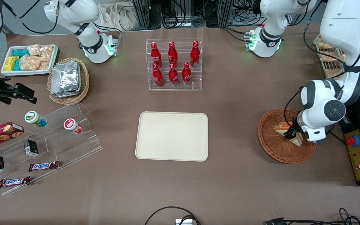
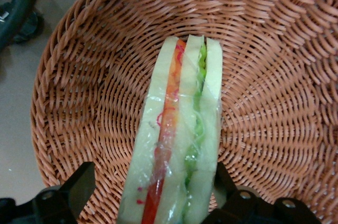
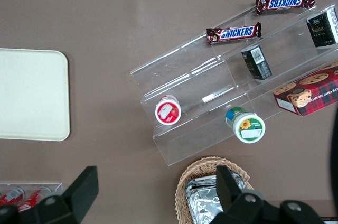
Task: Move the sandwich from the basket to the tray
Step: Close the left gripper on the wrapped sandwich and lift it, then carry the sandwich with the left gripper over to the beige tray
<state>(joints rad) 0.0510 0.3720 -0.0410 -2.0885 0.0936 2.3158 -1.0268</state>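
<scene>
We see the gripper lowered into the basket, which sits near the working arm's end of the surface, well apart from the tray at the middle. The sandwich lies in the basket, wrapped in clear film, its orange and green filling facing the wrist camera. The fingers stand spread, one on each side of the sandwich; one shows a gap to the bread, so we read them as released, not clenched on it. The tray holds nothing.
</scene>
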